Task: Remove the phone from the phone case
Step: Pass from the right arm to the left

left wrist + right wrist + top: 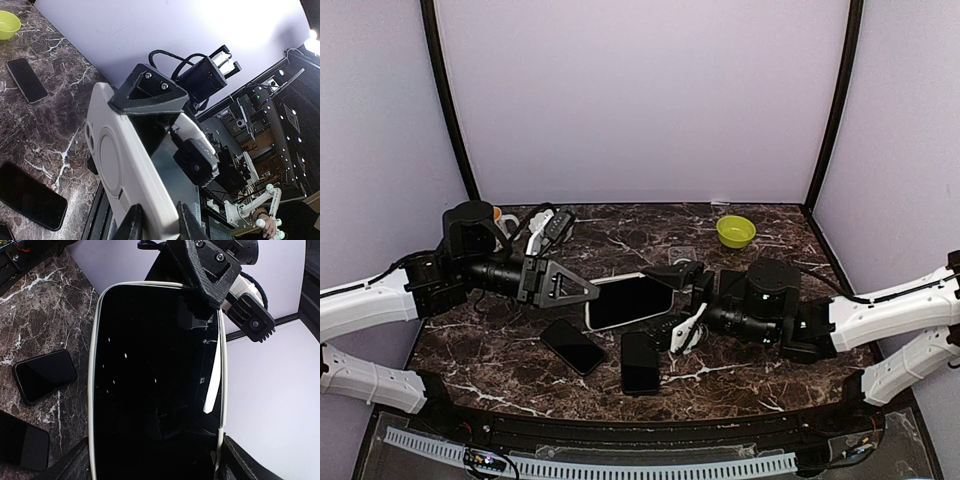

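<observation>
The phone (632, 300), in its white phone case (125, 170), is held above the desk (770, 380). The left end effector (585, 291) clamps one end of it; the right end effector (682, 300) grips the opposite end across its sides.

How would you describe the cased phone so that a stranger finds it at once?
Above the marble table, look where the left gripper and right gripper meet. Held between them is the phone: a white case frames it, unlike the two bare phones lying flat.

Noted: glossy black slab phone (632, 300) is seated inside cream plastic case (120, 170) (screen facing the front, dark), held aloft, roughly level, mid-scene.
</observation>
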